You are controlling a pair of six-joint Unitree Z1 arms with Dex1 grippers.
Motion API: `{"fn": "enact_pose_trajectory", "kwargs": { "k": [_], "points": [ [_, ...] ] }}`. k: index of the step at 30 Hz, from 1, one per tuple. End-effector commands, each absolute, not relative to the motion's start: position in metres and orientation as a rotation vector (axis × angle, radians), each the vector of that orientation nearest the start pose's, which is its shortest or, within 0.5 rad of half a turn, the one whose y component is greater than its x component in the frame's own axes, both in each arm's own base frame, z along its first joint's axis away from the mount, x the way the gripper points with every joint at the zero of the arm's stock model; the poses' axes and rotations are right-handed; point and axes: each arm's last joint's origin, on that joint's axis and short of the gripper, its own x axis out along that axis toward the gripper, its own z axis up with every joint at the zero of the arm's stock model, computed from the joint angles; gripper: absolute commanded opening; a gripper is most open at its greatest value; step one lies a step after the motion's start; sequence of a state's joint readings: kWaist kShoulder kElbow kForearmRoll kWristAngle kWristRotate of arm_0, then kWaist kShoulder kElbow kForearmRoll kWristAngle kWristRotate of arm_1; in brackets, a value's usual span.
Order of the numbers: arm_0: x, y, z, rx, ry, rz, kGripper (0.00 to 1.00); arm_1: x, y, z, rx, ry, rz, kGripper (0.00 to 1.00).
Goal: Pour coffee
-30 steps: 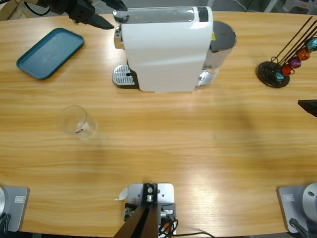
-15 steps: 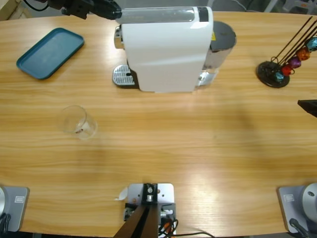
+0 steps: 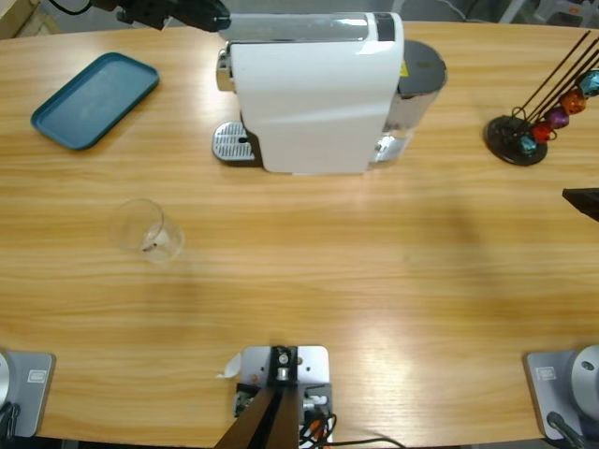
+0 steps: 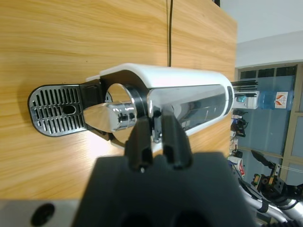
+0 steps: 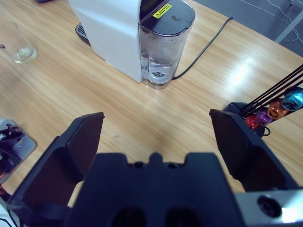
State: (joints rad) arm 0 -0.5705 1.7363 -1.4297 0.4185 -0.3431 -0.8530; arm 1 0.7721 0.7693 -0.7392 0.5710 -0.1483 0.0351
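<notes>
From above, the white machine (image 3: 314,92) stands at the table's (image 3: 374,281) far middle, its drip grille (image 3: 232,143) bare, with nothing under the spout. The glass (image 3: 147,230) sits well apart from it, nearer and to the left; only a dark speck shows at its bottom, and I cannot tell from here whether any coffee is in it. A blue tray (image 3: 94,98) lies at the far left and a capsule rack (image 3: 538,112) at the far right. A black gripper (image 3: 192,17) reaches in at the top left, its tip at the machine's top front end. The left wrist view shows this to be the left gripper (image 4: 154,137): its jaws are pressed nearly together, their tips at the chrome lever (image 4: 116,116) above the grille (image 4: 59,109), though whether they pinch it or merely touch it is unclear. In the right wrist view the right gripper (image 5: 156,137) hangs with jaws spread wide and nothing between them, above bare table near the machine's water tank (image 5: 163,47); the glass (image 5: 18,45) shows small at the far left with a pale shallow layer at its bottom. By my reading the task is at an early stage: the glass must yet go onto the grille, the brew be run, and the coffee poured.
</notes>
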Motion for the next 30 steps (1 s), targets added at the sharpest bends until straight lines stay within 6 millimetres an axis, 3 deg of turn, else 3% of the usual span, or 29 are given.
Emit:
{"fn": "enact_pose_trajectory", "kwargs": {
  "k": [1,13,14,16,17,22,25,30],
  "points": [
    [0.294,-0.224,0.393,-0.682,0.981,-0.613,0.000,0.054,0.044,0.325,-0.252,0.585,0.609,1.000],
    [0.288,-0.226,0.418,-0.691,0.929,-0.685,0.000,0.055,0.045,0.325,-0.254,0.587,0.607,1.000],
    [0.287,-0.228,0.419,-0.678,0.928,-0.708,0.074,0.055,0.044,0.325,-0.255,0.587,0.604,1.000],
    [0.281,-0.234,0.424,-0.591,0.878,-0.784,0.786,0.053,0.041,0.326,-0.258,0.574,0.585,1.000],
    [0.277,-0.236,0.427,-0.526,0.831,-0.822,0.960,0.052,0.038,0.329,-0.258,0.555,0.559,1.000],
    [0.258,-0.239,0.431,-0.155,0.622,-0.825,0.996,0.062,0.036,0.339,-0.256,0.506,0.410,1.000],
    [0.235,-0.235,0.419,0.064,0.575,-0.801,0.996,0.075,0.030,0.342,-0.244,0.527,0.225,1.000],
    [0.192,-0.206,0.394,0.289,0.583,-0.788,0.999,0.100,0.024,0.327,-0.185,0.586,0.053,0.971]
  ]
}}
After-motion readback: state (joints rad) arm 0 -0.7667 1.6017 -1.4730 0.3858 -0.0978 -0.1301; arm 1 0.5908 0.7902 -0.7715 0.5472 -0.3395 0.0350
